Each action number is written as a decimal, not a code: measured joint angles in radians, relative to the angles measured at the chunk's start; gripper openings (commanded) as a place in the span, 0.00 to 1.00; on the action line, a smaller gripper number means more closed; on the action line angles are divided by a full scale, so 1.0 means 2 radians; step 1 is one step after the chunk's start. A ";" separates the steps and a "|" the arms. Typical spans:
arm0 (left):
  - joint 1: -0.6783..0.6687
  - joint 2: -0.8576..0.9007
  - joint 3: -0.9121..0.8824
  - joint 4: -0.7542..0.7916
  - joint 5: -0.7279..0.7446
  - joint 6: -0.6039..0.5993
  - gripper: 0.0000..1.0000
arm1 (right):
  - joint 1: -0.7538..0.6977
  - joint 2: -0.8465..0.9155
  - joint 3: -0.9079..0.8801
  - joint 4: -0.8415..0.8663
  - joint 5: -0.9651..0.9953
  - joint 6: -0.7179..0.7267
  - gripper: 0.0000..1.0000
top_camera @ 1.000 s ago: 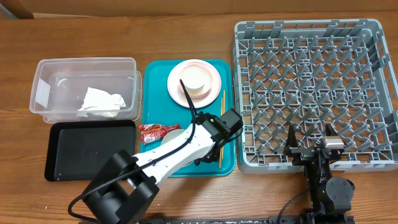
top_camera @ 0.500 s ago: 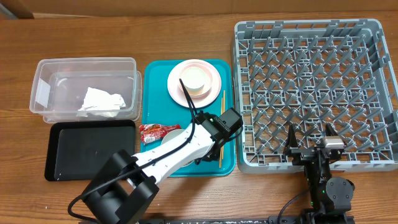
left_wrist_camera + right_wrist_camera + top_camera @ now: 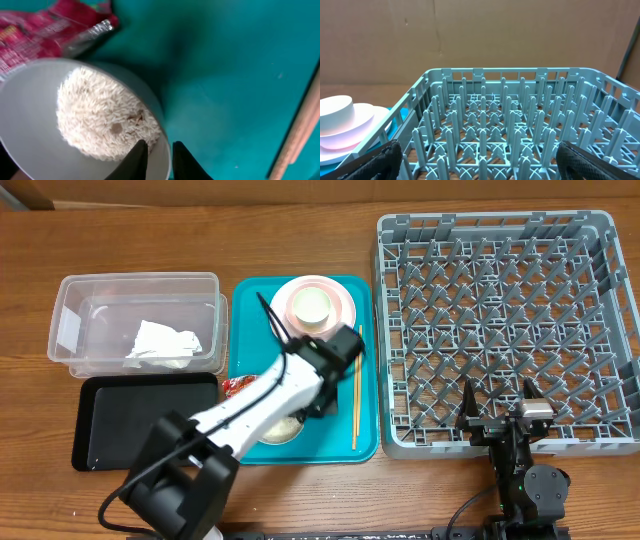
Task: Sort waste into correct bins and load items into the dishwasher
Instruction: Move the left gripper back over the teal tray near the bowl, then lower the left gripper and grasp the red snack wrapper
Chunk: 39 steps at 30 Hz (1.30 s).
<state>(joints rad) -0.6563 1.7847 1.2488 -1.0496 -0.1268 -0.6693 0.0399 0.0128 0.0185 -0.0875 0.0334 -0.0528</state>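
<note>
My left gripper (image 3: 159, 159) is part open at the rim of a small whitish bowl (image 3: 30, 130), with one of my fingers (image 3: 136, 159) inside the wall and the other outside it, so the thin edge is between them, not pinched. The bowl holds a mound of loose white rice (image 3: 105, 117) and sits over the teal tray (image 3: 225, 60), at its near end; I cannot tell whether its base touches the tray. Just beside the bowl, on the side towards the bins, lies the red-and-silver snack wrapper (image 3: 45, 30), and well off on the other side the wooden chopsticks (image 3: 300, 125) lie along the tray's edge nearest the dish rack (image 3: 500, 330). From overhead my left arm crosses the tray on a slant and hides most of the bowl (only a pale crescent shows beneath it). At the tray's far end a pink plate (image 3: 345, 310) carries a second bowl (image 3: 311, 305). Left of the tray, the clear tub (image 3: 75, 290) has the crumpled napkin (image 3: 160, 343) inside it, and the black tray (image 3: 140, 420) lies in front of the tub. My right gripper (image 3: 497, 405) hangs spread wide, gripping nothing, at the near edge of the rack
</note>
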 measured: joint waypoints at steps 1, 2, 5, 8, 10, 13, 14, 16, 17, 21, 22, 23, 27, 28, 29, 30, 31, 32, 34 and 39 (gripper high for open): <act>0.009 0.000 0.009 0.000 0.008 0.009 0.20 | 0.000 0.000 0.000 0.000 0.000 0.000 1.00; 0.017 0.000 0.016 0.000 0.016 0.016 0.20 | 0.000 0.000 0.000 0.000 0.000 0.000 1.00; 0.038 0.000 0.035 -0.001 0.046 0.046 0.20 | 0.000 0.000 0.000 0.000 0.000 0.000 1.00; 0.047 0.000 0.049 -0.019 0.060 0.064 0.20 | 0.000 0.000 0.000 0.000 0.000 0.000 1.00; 0.054 0.000 0.058 -0.036 0.056 0.071 0.24 | 0.000 0.000 0.000 0.000 0.000 0.000 1.00; 0.068 0.000 0.068 -0.048 0.044 0.076 0.38 | 0.000 0.000 0.000 0.000 0.000 0.000 1.00; 0.075 0.000 0.069 -0.048 0.040 0.079 0.44 | 0.000 0.000 0.000 0.000 0.000 0.000 1.00; 0.091 0.000 0.069 -0.049 0.035 0.093 0.52 | 0.000 0.000 0.000 0.000 0.000 0.000 1.00; 0.098 0.000 0.069 -0.049 0.031 0.100 0.52 | 0.000 0.000 0.000 0.000 0.000 0.000 1.00; 0.110 0.000 0.068 -0.032 0.021 0.133 0.53 | 0.000 0.000 0.000 0.000 0.000 0.000 1.00; 0.110 0.000 0.066 -0.021 0.020 0.144 0.53 | 0.000 0.000 0.000 0.000 0.000 0.000 1.00; 0.109 0.000 0.062 -0.011 0.019 0.154 0.53 | 0.000 0.000 0.000 0.000 0.000 0.000 1.00; 0.109 0.000 0.037 0.028 0.016 0.183 0.52 | 0.000 0.000 0.000 0.000 0.000 0.000 1.00; 0.109 0.000 0.031 0.035 0.016 0.189 0.52 | 0.000 0.000 0.000 0.000 0.000 0.000 1.00; 0.109 0.000 0.026 0.041 0.014 0.193 0.52 | 0.000 0.000 0.000 0.000 0.000 0.000 1.00; 0.109 0.000 0.022 0.045 0.012 0.196 0.51 | 0.000 0.000 0.000 0.000 0.000 0.000 1.00; 0.109 0.000 0.019 0.049 0.010 0.198 0.51 | 0.000 0.000 0.000 0.000 0.000 0.000 1.00; 0.109 0.000 0.015 0.053 0.006 0.200 0.51 | 0.000 0.000 0.000 0.000 0.000 0.000 1.00; 0.109 0.000 0.009 0.064 0.000 0.204 0.50 | 0.000 0.000 0.000 0.000 0.000 0.000 1.00; 0.109 0.000 -0.014 0.100 -0.009 0.208 0.51 | 0.000 0.000 0.000 0.000 0.000 0.000 1.00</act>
<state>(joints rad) -0.4385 1.7847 1.2213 -0.8505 -0.1440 -0.2539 0.0399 0.0128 0.0185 -0.0872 0.0338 -0.0525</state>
